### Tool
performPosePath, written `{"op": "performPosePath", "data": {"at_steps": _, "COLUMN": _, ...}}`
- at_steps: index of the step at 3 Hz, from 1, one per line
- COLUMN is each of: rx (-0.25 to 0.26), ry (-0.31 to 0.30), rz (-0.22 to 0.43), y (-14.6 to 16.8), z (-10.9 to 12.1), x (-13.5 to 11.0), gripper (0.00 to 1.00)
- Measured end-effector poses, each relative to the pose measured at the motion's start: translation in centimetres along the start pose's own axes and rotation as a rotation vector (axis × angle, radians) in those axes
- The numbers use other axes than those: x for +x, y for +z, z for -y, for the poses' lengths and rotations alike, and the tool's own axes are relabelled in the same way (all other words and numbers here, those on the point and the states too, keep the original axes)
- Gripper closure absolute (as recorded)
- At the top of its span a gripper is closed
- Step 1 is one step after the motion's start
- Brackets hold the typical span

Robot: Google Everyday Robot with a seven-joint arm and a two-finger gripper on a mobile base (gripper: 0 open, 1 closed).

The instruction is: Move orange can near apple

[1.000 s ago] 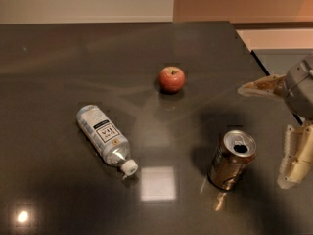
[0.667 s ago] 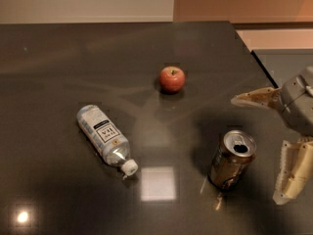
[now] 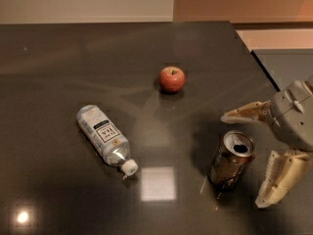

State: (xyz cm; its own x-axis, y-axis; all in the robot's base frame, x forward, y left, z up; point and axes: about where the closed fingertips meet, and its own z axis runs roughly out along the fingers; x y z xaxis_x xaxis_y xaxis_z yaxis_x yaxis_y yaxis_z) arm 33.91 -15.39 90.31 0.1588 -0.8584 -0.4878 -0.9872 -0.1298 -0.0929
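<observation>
The orange can stands upright on the dark table at the lower right, its silver top with the drinking hole facing up. The red apple sits on the table further back and to the left of the can, well apart from it. My gripper comes in from the right edge with its fingers spread open. One finger is just behind the can and the other is in front and to its right. The can sits partly between them, and neither finger visibly touches it.
A clear plastic bottle with a white cap lies on its side at the left of the table. The dark tabletop ends at its right edge near my gripper, with floor beyond. A bright light reflection lies in front of the bottle.
My gripper has moved left toward the can, so its open fingers now flank it. The can, apple and bottle have not moved.
</observation>
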Motion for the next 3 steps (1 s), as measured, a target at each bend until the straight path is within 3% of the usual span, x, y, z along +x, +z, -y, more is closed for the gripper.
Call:
{"op": "performPosePath", "data": {"at_steps": 2, "rx": 0.016, "ry": 0.025, "rz": 0.003, "y": -0.2, "z": 1.2, "x": 0.3, "gripper": 0.62}}
{"op": "performPosePath", "data": {"at_steps": 3, "rx": 0.059, "ry": 0.056, "rz": -0.007, "y": -1.6, "z": 3.2, "x": -0.6, "gripper": 0.86}}
